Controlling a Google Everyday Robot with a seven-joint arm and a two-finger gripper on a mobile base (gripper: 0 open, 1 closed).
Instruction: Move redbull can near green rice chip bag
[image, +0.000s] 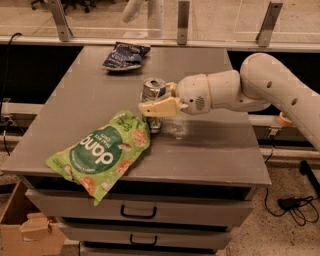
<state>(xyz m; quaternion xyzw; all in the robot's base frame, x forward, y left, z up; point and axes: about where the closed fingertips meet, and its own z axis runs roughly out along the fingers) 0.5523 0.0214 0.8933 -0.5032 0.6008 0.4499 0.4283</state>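
The redbull can (152, 92) stands upright on the grey table (210, 145), right beside the upper right corner of the green rice chip bag (102, 152). The bag lies flat at the table's front left. My gripper (155, 106) reaches in from the right and is opening around the can, its cream finger (161, 108) crossing the can's front. The can's lower part shows below the finger, at the table surface.
A dark blue snack bag (124, 55) lies at the table's back left. Drawers (140, 212) sit under the table front. A cardboard box (30, 230) is on the floor at the left. Cables lie on the floor at the right.
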